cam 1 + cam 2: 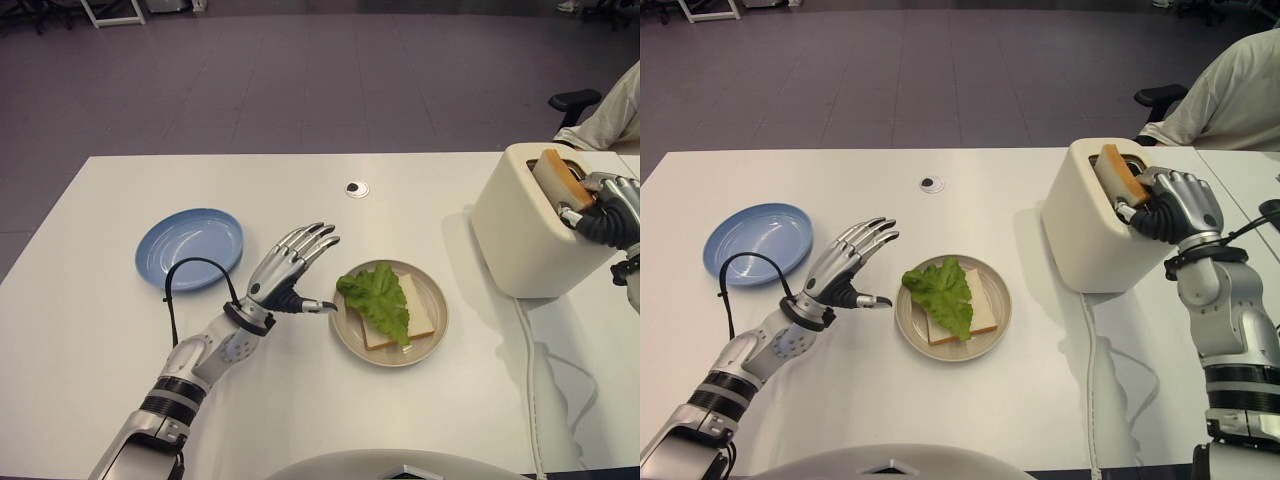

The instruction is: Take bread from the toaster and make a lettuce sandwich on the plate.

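At toaster (1085, 235), bread slice (1118, 170) gripped by curled right hand (1177, 205); left hand (845, 262) spread, empty. Straight lift judged required, then placement over lettuce (940, 292) on plate (1003, 310).

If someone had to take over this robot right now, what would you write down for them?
Left hand: open, holding nothing, above the table between the blue plate and the beige plate.
Right hand: closed on the second slice, which sticks up out of the toaster.
Done: the first slice lies on the beige plate with the lettuce on top.
Left to do: lift the second slice out and lay it over the lettuce.
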